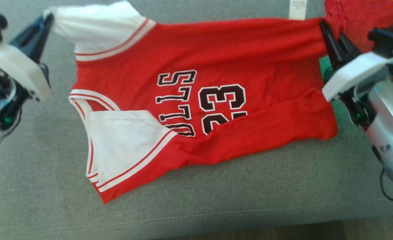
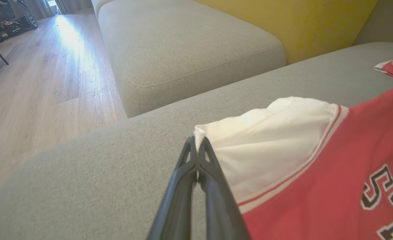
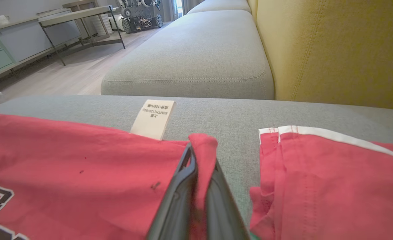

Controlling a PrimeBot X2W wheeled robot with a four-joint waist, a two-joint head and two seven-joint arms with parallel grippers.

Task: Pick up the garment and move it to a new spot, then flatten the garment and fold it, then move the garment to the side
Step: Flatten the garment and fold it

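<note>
Head view — left gripper (image 1: 49, 17) clamps the jersey (image 1: 249, 53) at its sleeve (image 1: 93, 23), right gripper (image 1: 328, 30) at its hem (image 1: 318, 46).

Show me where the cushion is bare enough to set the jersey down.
Widest bare patch: near strip of cushion between jersey and front seam. Also bare left of the armholes, by the left gripper. Crowded right: right gripper, second red garment.

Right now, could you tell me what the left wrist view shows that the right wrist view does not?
Left wrist view: the left gripper shut on the white sleeve of the red-and-white basketball jersey. Right wrist view: the right gripper shut on its red hem corner, beside a white printed care label. Both: the jersey, grey fabric sofa, yellow backrest, wooden floor.
</note>
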